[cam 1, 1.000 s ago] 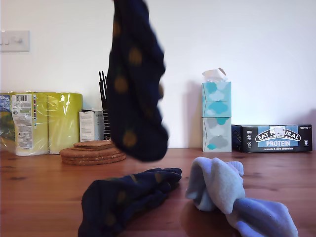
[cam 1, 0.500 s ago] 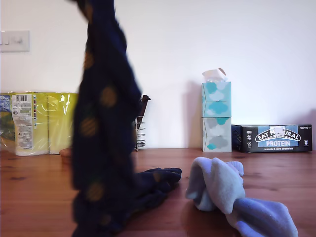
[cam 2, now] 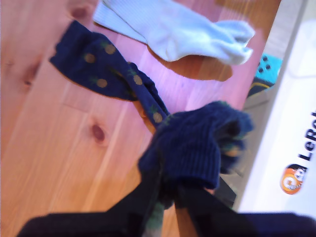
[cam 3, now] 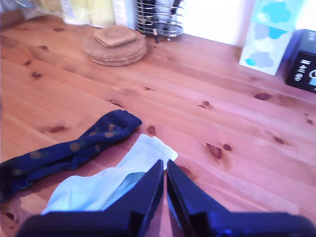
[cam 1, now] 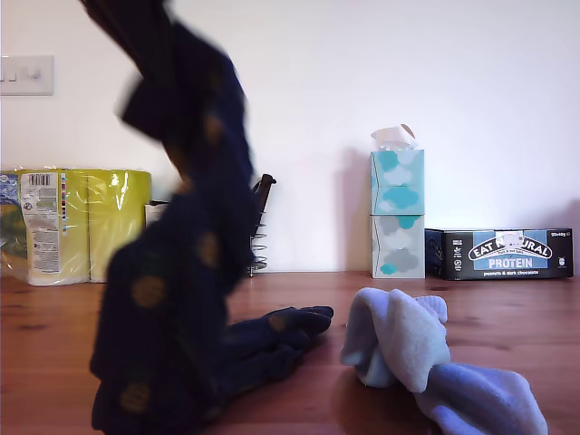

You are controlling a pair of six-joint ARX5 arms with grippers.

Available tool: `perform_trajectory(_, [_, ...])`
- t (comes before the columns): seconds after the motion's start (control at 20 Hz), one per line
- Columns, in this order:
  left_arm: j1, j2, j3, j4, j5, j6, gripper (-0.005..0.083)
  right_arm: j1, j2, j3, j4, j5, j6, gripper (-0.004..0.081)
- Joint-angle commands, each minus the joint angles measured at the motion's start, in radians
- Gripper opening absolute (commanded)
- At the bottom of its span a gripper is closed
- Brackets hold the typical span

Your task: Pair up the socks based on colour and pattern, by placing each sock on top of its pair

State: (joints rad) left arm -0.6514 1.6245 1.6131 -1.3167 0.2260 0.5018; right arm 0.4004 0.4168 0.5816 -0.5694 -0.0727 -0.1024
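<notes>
Since half a second ago, the hanging dotted sock (cam 1: 172,272) has sagged lower, bunching on the dotted sock lying on the counter (cam 1: 272,340). My first claw (cam 2: 168,190) is clamped on the hanging one. My second claw (cam 3: 165,180) is together, empty, above the light blue socks (cam 3: 98,185), which lie at 3 o'clock of the dotted pair in the exterior view.

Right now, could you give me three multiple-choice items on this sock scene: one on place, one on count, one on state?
1. Where does the flat dotted navy sock lie?
A. On the table
B. On the cork mats
C. On the tissue boxes

2. How many tissue boxes are stacked?
A. One
B. Two
C. Four

3. My first claw is:
A. Open, empty
B. Shut on the hanging navy sock
C. Shut on a light blue sock

A, it rests on bare wood; B, two stacked boxes; B, the jaws pinch navy fabric.
</notes>
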Motion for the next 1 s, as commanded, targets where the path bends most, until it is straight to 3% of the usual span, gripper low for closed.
perform_trajectory(0.0, [0.010,0.052,-0.007,0.055,0.000,0.021,-0.0022,-0.002,0.002,-0.005,0.007,-0.007,0.000,-0.0013])
perform_trajectory(0.5, [0.027,0.370,-0.007,0.435,-0.056,0.252,0.0003,-0.001,0.002,-0.005,0.007,-0.034,-0.002,-0.0013])
perform_trajectory(0.55, [0.027,0.386,-0.007,0.468,-0.064,0.262,0.0073,-0.001,0.002,-0.005,0.007,-0.039,-0.003,-0.0013])
perform_trajectory(0.7, [0.027,0.398,-0.006,0.573,-0.105,0.266,0.0443,-0.001,0.002,-0.005,0.006,-0.074,-0.003,-0.0013])
perform_trajectory(0.75, [0.027,0.397,-0.006,0.613,-0.144,0.264,0.0488,-0.001,0.003,-0.005,0.007,-0.080,-0.003,-0.0013])
perform_trajectory(0.95, [0.027,0.383,0.008,0.647,-0.282,0.208,0.0487,-0.002,0.004,-0.005,0.008,-0.079,-0.003,-0.0013])
